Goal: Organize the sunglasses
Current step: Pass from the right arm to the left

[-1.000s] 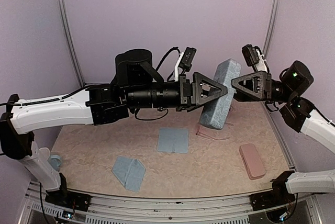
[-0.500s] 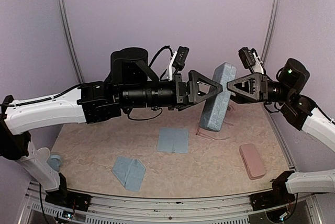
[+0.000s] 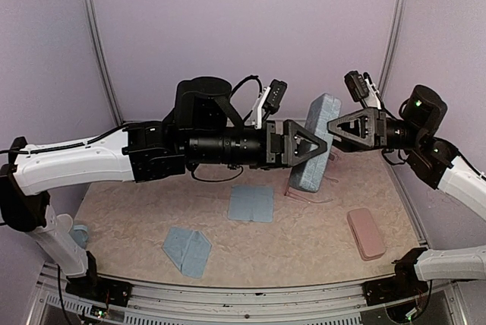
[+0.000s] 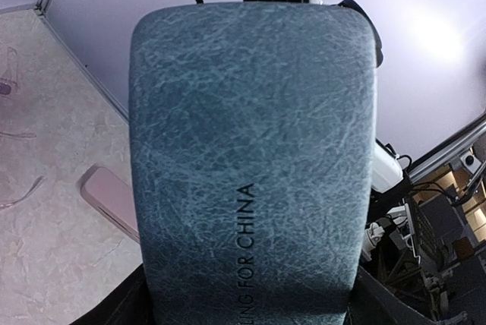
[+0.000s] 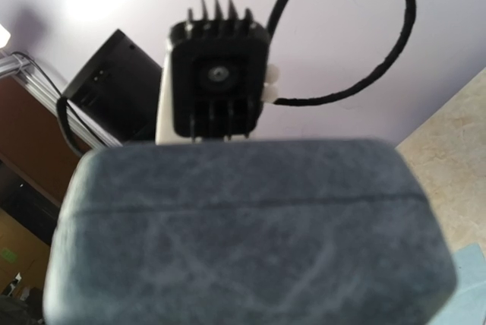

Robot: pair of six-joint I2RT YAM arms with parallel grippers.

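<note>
1. While both arms reach toward each other above the far right of the table [image 3: 137,219], the blue-grey case [image 3: 310,175] hangs in the air between them. It stands almost on end and looks closed.
2. The left gripper [image 3: 310,145] has its jaws open around the case's lower half. In its wrist view, the case fills the whole gap between the fingers.
3. The right gripper [image 3: 334,126] meets the case's upper part from the other side and appears to pinch it. Its own camera shows the case, not the fingers.
4. The pink-red sunglasses [image 3: 304,196] lie on the table just below the lifted case, and neither gripper touches them.
5. I cannot make out the second pair of sunglasses with any certainty.
6. The pink case [image 3: 366,234] rests closed near the right edge. Two blue cloths [image 3: 251,203] [image 3: 187,251] lie flat nearer the middle.
7. By my reading, the task is at an early stage, since no sunglasses are visibly stowed. The case has yet to be opened, the sunglasses placed inside and the case shut. The other pair probably needs the same with the pink case.
</note>
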